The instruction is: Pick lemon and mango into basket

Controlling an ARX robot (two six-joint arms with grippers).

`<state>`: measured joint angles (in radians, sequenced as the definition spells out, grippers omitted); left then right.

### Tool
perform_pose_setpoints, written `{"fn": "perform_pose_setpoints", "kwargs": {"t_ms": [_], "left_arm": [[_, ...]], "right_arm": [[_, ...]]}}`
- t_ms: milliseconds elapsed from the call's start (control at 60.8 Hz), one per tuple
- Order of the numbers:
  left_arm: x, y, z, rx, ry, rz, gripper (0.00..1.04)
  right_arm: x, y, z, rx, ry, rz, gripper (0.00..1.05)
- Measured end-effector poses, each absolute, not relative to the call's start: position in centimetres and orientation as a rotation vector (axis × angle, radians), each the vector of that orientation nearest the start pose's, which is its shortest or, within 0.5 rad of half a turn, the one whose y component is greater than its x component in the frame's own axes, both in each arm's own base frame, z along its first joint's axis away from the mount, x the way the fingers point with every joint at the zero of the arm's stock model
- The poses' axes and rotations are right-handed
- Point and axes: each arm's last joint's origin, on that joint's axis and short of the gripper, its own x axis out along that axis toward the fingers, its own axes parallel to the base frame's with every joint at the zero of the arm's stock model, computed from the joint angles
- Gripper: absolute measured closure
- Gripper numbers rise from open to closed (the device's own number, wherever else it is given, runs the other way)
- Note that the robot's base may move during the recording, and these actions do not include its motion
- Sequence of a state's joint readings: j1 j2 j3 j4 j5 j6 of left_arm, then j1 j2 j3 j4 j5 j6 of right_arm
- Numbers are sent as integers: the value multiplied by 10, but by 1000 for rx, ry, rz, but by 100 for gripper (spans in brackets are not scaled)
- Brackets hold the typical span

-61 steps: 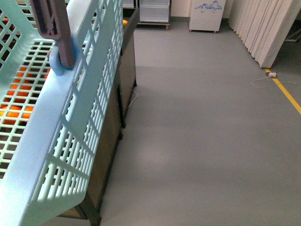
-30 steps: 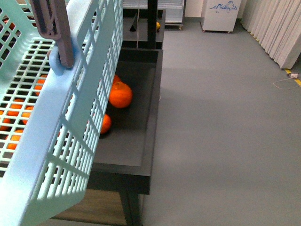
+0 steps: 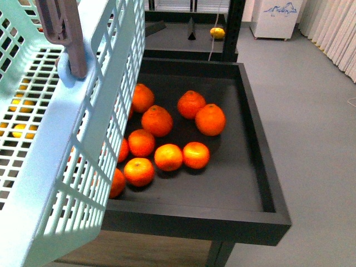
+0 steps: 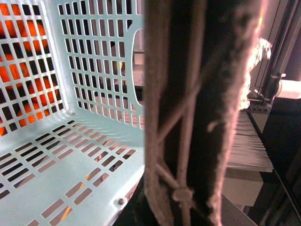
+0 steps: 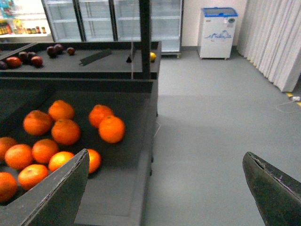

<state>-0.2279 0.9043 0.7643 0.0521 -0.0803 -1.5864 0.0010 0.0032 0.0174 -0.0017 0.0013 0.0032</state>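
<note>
The aqua basket hangs tilted at the left of the front view, and nothing lies on its slotted bottom. My left gripper is shut on its brown handle, which hides the fingers. A small yellow oval fruit, the lemon, lies alone on a far black shelf, and it shows too in the right wrist view, lemon. More yellow fruit shows through the basket's slots. No mango shows. My right gripper is open and empty over the floor beside the orange tray.
A black tray holds several oranges just right of the basket. A black post stands behind it. Dark red fruits lie on a far shelf. Glass-door fridges and a white chest freezer line the back wall.
The front view has swung from bare floor onto the tray of oranges, which now fills the middle. The basket keeps its place in the frame, still held.
</note>
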Motion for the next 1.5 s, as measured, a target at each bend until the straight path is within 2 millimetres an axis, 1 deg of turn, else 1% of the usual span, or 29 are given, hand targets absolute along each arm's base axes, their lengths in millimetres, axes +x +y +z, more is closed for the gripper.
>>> {"fn": "perform_pose_setpoints", "kwargs": {"t_ms": [1497], "left_arm": [[199,-44,328,-1570,185,-47,99]], "right_arm": [[97,0,169,3,-13,0,9]]}}
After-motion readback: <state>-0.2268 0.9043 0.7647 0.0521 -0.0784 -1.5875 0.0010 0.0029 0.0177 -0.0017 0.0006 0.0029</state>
